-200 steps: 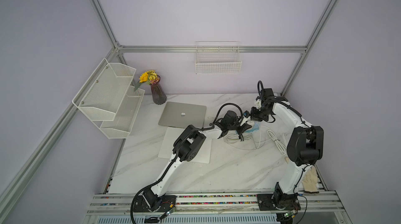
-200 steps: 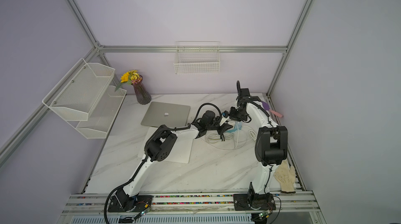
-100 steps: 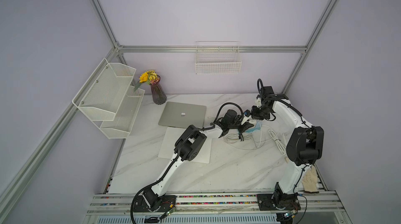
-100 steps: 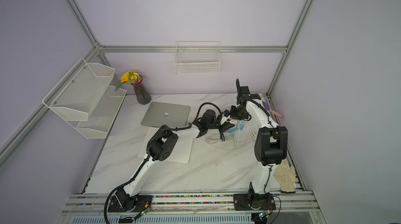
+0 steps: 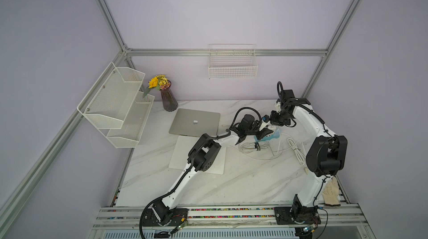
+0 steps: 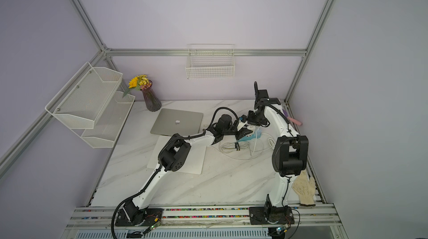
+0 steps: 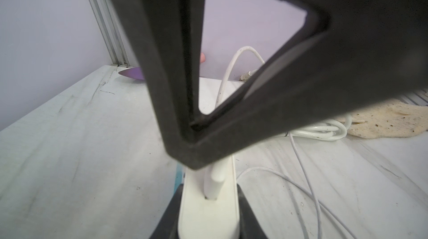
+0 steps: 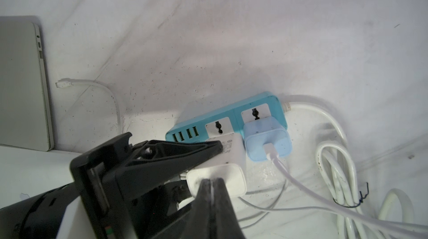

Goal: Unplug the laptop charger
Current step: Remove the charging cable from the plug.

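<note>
1. The laptop charger (image 8: 229,154) is coming across as a small hard plastic block. I'm guessing it's light, stiff and smooth enough to be a bit slippery. Any fight is going to be coming from the prongs in the socket, not from weight.
2. If you ask me, the flat opposite sides of the body are the place to be grabbing it, pulling straight off the socket face. The cable plug (image 7: 215,177) is looking like the weak spot, so I wouldn't be yanking there. The power strip (image 8: 199,123) is probably light too and may be tagging along.
3. The left gripper (image 7: 208,217) is clamping the charger's body, one finger on each side. The right gripper (image 8: 211,189) is pinched nearly closed, tip on the cable plug sticking out of the charger.
4. The charger is sitting against a white socket of the power strip, just beside a pale blue adapter (image 8: 266,143). I'm not managing to see its prongs. In a top view the strip is lying on the surface (image 5: 231,180) at about 3 o'clock from the laptop (image 5: 194,122), with a bundled cord (image 5: 250,147) at roughly 7 o'clock from it.
5. Looks-wise it's showing as white and squarish with rounded corners and faint grey print on one face.
</note>
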